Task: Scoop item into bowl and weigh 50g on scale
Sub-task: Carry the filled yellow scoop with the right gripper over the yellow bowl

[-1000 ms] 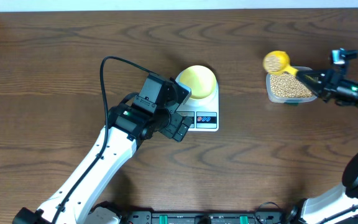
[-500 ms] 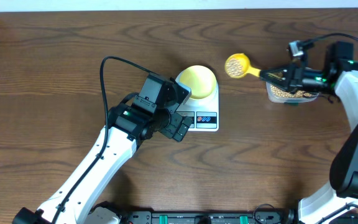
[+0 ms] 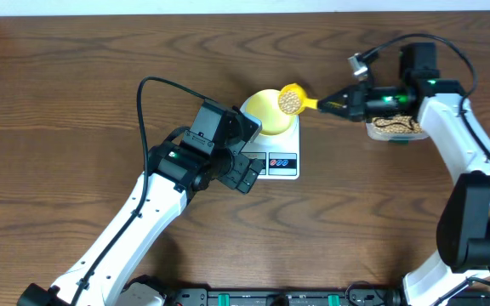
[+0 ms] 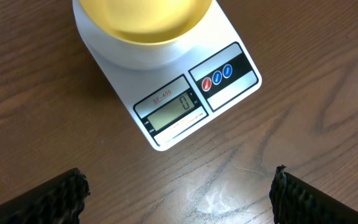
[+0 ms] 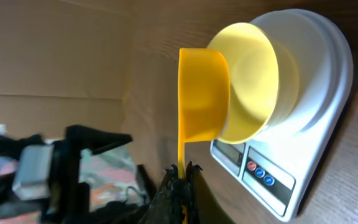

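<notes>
transfer step: right gripper (image 3: 337,106), pinched on the handle of the scoop (image 3: 303,103), held the beans (image 3: 291,100) over the rim of the bowl (image 3: 266,113) on the scale (image 3: 284,161) (reading 0), left gripper (image 4: 179,200) spread wide & empty nearby; next, i'd judge, a slow wrist roll to tip w/o spilling.

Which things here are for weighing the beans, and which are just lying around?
For the job: beans, yellow scoop, pale bowl, scale, clear bean tub.
Just lying about: black cable, wooden table.

Overhead looks down; all views share scale (image 3: 283,161).
</notes>
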Available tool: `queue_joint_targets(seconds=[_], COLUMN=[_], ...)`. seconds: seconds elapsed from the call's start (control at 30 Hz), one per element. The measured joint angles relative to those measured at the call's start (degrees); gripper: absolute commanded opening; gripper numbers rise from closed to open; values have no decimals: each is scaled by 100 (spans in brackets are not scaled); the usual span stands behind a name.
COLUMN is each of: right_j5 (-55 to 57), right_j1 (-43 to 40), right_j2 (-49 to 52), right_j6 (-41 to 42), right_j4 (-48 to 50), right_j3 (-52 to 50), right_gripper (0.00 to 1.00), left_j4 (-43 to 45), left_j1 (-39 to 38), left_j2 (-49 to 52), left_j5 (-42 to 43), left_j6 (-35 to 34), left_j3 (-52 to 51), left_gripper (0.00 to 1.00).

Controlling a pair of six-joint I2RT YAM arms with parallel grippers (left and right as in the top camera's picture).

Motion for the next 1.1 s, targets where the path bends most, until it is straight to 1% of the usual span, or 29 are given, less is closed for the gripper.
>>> queue_joint_targets(seconds=[0.2, 0.4, 0.63, 0.8, 1.1], right_j5=[743, 1543, 2592, 3067, 3589], right_j1=[402, 645, 909, 1154, 1440], right_j2=[0, -79, -734, -1128, -1147], right_j6=[140, 59, -118, -302, -424], right_j4=[393, 448, 450, 494, 573], right_j3=[-2, -2, -2, -2, -2], right_gripper=[1, 1, 1, 1, 1], left_j4=[0, 2, 2, 2, 2], left_j1=[0, 0, 0, 0, 0], left_j2=[0, 0, 0, 0, 0], left_j5=[0, 0, 0, 0, 0], left_j6=[0, -2, -2, -2, 0], left_j3=[0, 0, 0, 0, 0], left_gripper=[96, 96, 96, 96, 96])
